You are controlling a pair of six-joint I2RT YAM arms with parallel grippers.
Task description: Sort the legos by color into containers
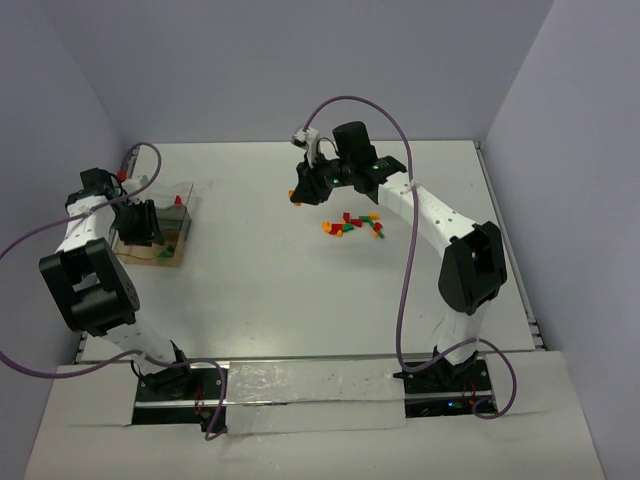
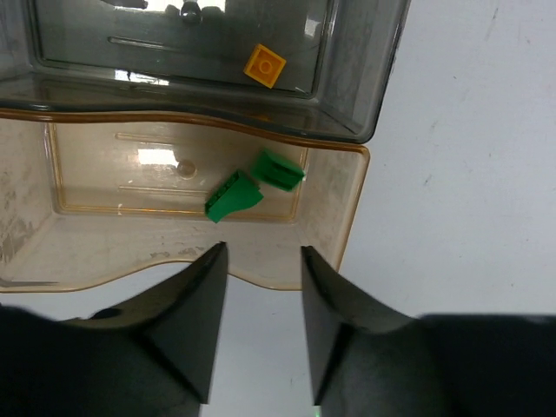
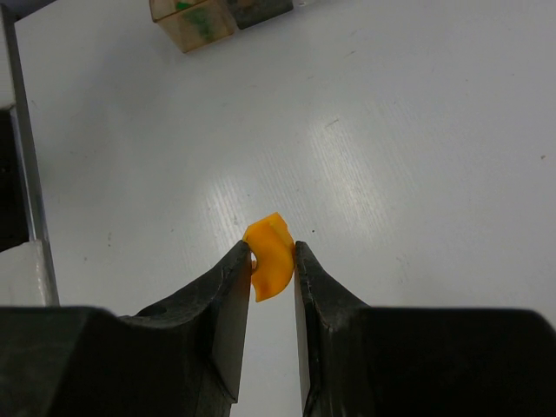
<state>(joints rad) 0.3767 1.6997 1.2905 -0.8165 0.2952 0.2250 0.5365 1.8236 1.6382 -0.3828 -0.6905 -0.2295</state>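
The containers stand at the table's left side. In the left wrist view, the tan tray holds two green legos and the smoky clear tray beyond it holds one orange-yellow lego. My left gripper hangs open at the tan tray's near rim, with nothing between its fingers. My right gripper is shut on an orange lego, held above the bare table. From above, that gripper is left of the loose pile of red, green and orange legos.
Walls close in the table on the left, back and right. The right arm's cable loops over its wrist. In the right wrist view the containers show at the top edge, far from the held lego.
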